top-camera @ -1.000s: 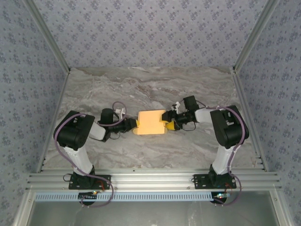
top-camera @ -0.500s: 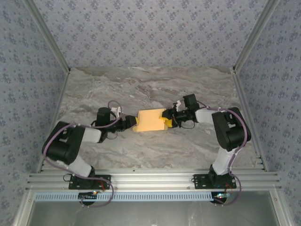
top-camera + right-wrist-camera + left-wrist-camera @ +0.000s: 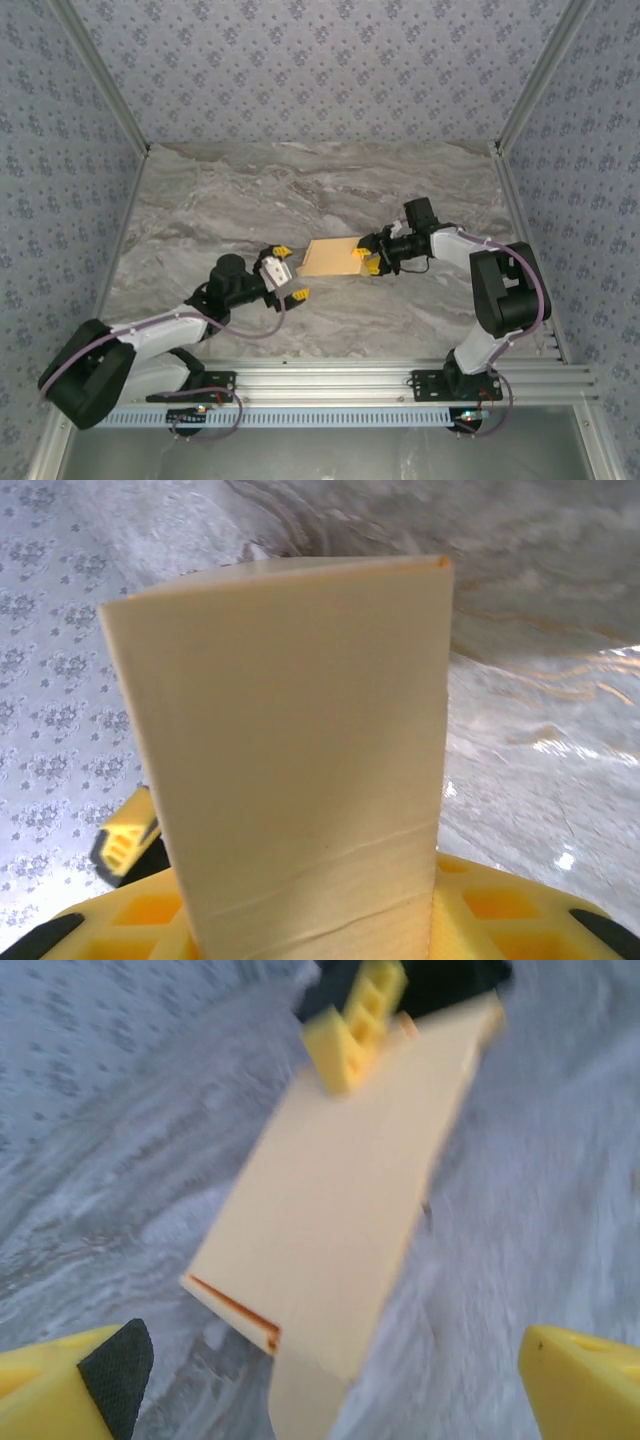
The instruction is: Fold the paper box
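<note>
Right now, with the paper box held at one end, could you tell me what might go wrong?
1. The right gripper pinches the paper box by one end alone, so the thin card could sag, twist or slip.
2. The left gripper stands open just off the free end; closing in off-line could crumple that end.

paper box (image 3: 300, 740) gripped by right tool (image 3: 312, 925), marble table (image 3: 545, 630)

The paper box (image 3: 332, 258) is smooth, matt yellow card. The counter (image 3: 250, 190) looks like polished grey marble, glossy in places.
</note>
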Tool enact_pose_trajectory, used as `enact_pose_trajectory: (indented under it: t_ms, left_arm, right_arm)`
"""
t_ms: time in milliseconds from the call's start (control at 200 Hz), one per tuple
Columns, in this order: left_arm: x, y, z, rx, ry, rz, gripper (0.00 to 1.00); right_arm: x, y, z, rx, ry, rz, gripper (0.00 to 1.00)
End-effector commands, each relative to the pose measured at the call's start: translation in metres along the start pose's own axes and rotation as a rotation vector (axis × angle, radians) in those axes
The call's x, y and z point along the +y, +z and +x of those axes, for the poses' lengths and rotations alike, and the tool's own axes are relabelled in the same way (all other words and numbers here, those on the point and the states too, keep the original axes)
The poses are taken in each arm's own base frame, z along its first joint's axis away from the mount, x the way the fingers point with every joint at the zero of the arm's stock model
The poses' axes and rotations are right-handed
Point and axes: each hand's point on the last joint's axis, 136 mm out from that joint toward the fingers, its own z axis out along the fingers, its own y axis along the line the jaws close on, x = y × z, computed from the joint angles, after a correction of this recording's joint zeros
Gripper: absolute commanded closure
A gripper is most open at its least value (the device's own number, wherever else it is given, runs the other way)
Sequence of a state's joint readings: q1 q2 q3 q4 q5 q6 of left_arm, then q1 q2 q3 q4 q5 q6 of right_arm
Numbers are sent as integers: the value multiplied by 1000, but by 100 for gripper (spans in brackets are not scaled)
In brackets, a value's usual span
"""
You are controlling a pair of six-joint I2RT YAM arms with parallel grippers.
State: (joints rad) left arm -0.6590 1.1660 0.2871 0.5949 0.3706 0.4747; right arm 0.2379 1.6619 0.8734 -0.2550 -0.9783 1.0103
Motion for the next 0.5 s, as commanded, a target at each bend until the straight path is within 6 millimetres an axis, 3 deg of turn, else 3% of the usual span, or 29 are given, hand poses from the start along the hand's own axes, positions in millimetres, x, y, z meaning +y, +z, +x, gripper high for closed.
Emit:
enact_pose_trajectory:
  t_ms: [0,90,220,350,495]
  left_arm:
    - [5,10,-6,14,341,-15,4]
    - [15,19,0,24,392,-71,4]
    - [8,31,8,39,467,-27,7]
    - [15,43,7,16,451,-52,8]
    - [21,55,2,-22,421,-62,21]
  right_arm:
    - [2,-7,14,48,83,4,58]
    - [3,-7,16,50,105,2,58]
    - [7,-7,18,61,121,-10,58]
    - [10,-8,22,55,131,-9,58]
    - [11,-7,28,47,142,-10,58]
